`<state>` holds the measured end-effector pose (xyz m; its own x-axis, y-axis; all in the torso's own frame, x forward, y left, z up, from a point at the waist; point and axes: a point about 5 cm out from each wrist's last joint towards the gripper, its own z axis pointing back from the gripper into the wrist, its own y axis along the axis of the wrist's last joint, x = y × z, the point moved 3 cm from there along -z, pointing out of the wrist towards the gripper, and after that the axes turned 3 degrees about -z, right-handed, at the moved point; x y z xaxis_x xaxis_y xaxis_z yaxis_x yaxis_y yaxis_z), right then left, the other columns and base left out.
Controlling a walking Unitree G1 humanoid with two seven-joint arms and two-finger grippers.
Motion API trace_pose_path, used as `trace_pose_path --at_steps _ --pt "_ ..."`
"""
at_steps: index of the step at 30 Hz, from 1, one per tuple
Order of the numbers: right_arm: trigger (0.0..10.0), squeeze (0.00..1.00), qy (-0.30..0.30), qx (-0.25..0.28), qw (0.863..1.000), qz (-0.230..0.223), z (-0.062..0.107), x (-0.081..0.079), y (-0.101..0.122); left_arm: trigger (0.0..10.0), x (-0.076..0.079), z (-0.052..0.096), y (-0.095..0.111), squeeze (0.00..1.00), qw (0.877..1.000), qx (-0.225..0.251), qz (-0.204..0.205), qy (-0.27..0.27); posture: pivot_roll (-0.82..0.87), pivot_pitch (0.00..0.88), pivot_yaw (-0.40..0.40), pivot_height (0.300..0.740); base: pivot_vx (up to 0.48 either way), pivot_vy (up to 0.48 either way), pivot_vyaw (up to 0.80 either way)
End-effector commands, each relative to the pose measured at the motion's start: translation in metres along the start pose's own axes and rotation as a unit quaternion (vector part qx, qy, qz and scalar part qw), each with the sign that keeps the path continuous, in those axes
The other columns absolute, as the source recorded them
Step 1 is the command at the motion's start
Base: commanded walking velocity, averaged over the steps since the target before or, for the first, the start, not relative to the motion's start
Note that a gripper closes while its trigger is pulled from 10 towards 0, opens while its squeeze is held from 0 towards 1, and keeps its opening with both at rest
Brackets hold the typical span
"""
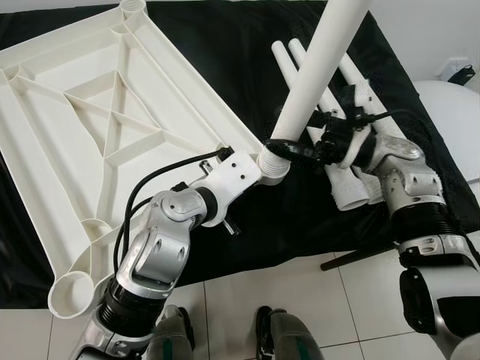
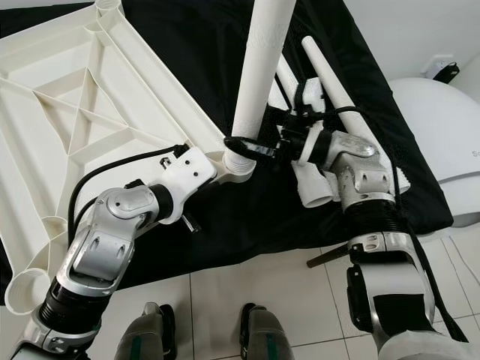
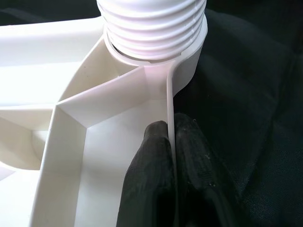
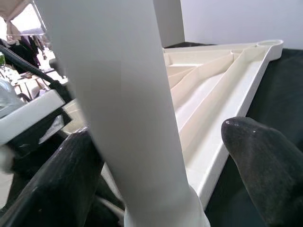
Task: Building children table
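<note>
White plastic tabletop [image 1: 90,127] lies underside-up on the black cloth [image 1: 225,45]. The left gripper [image 3: 171,137] pinches its rim beside the corner socket, where the right gripper [image 4: 161,156], fingers spread, straddles the upright leg [image 1: 319,67]; spare legs [image 1: 352,187] lie near the cloth's right edge.

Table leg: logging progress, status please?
Left gripper pinching tabletop rim. Right gripper loose around leg, which stands in corner socket. Spare legs lie behind; nothing blocking.
</note>
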<state>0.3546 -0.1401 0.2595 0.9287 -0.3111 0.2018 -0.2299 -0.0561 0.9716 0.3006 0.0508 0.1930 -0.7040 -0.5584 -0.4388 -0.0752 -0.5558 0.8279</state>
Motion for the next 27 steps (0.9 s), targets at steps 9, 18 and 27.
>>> trace_pose_path --at_steps 9,18,27 --pt "10.0 0.0 0.02 0.005 1.0 -0.014 0.008 -0.006 -0.005 10.0 -0.006 -0.004 -0.029 0.0 0.997 -0.055 0.028 0.055 0.06 0.232 -0.035 0.74 0.0 0.0 0.0" --pt "10.0 0.0 0.062 0.001 0.998 -0.029 -0.007 -0.016 -0.013 10.0 -0.007 -0.002 -0.029 0.0 0.996 -0.056 0.027 0.058 0.07 0.235 -0.043 0.74 0.0 0.0 0.0" --pt "10.0 0.0 0.056 0.016 0.998 -0.004 -0.022 -0.013 -0.011 10.0 -0.009 0.0 -0.029 0.0 0.996 -0.059 0.028 0.063 0.08 0.242 -0.043 0.74 0.0 0.0 0.0"
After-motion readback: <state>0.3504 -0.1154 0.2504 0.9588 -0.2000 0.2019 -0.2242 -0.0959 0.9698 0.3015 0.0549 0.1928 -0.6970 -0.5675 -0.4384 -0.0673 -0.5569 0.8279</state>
